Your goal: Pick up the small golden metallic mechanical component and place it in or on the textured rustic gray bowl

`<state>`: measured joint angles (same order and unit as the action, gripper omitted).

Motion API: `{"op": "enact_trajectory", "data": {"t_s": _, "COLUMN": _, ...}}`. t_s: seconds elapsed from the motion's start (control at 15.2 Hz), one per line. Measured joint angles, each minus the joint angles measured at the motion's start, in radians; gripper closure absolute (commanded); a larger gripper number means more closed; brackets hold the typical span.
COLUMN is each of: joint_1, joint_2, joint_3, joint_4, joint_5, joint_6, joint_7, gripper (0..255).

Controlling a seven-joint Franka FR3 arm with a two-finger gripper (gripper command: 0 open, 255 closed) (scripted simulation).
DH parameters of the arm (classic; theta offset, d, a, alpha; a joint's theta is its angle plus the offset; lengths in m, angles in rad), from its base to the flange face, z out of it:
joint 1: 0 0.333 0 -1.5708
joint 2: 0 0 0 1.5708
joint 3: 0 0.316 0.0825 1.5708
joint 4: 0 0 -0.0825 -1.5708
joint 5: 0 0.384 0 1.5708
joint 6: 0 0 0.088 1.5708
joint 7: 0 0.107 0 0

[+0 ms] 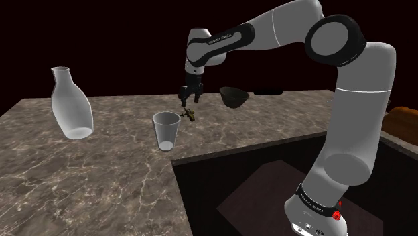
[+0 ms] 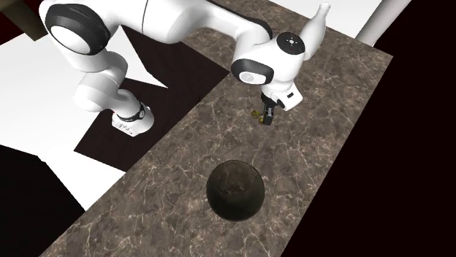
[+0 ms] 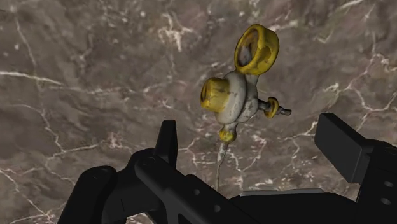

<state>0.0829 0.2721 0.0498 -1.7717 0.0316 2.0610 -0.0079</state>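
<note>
Gripper (image 3: 251, 127) hangs released, fingers spread, just above the small golden component (image 3: 236, 95), which touches neither finger, mid-counter (image 3: 76, 76) beside a clear cup (image 1: 166, 131). The dark rough bowl (image 2: 234, 191) sits well apart, nearer the counter's far edge in the shoulder view.

Setting: domestic kitchen, simulator-rendered.
Evidence: long counter (image 1: 100, 174) of brown veined stone; clear carafe (image 1: 70, 104) and clear cup (image 1: 166, 131) standing on it; dark bowl (image 2: 234, 189) further along.
Surroundings: white floor (image 2: 44, 109) beside the counter; black area (image 2: 416, 168) past its far edge.
</note>
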Motion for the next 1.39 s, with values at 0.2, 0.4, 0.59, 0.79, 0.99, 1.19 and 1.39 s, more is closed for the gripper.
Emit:
{"op": "enact_trajectory", "data": {"t_s": 0.2, "joint_1": 0.001, "joint_2": 0.019, "joint_3": 0.0, "joint_4": -0.015, "joint_5": 0.0, "joint_6": 0.034, "joint_7": 0.0, "gripper": 0}}
{"op": "enact_trajectory", "data": {"t_s": 0.4, "joint_1": 0.002, "joint_2": 0.036, "joint_3": 0.0, "joint_4": -0.029, "joint_5": 0.0, "joint_6": 0.065, "joint_7": 0.001, "gripper": 0}}
{"op": "enact_trajectory", "data": {"t_s": 0.59, "joint_1": 0.002, "joint_2": 0.039, "joint_3": 0.001, "joint_4": -0.034, "joint_5": 0.0, "joint_6": 0.074, "joint_7": 0.001, "gripper": 0}}
{"op": "enact_trajectory", "data": {"t_s": 0.79, "joint_1": 0.002, "joint_2": 0.04, "joint_3": 0.001, "joint_4": -0.035, "joint_5": 0.0, "joint_6": 0.075, "joint_7": 0.001, "gripper": 0}}
{"op": "enact_trajectory", "data": {"t_s": 0.99, "joint_1": 0.002, "joint_2": 0.04, "joint_3": 0.001, "joint_4": -0.035, "joint_5": 0.0, "joint_6": 0.075, "joint_7": 0.001, "gripper": 255}}
{"op": "enact_trajectory", "data": {"t_s": 1.19, "joint_1": 0.002, "joint_2": 0.04, "joint_3": 0.001, "joint_4": -0.034, "joint_5": 0.0, "joint_6": 0.075, "joint_7": 0.001, "gripper": 255}}
{"op": "enact_trajectory", "data": {"t_s": 1.39, "joint_1": 0.002, "joint_2": 0.04, "joint_3": 0.001, "joint_4": -0.034, "joint_5": 0.0, "joint_6": 0.075, "joint_7": 0.001, "gripper": 255}}
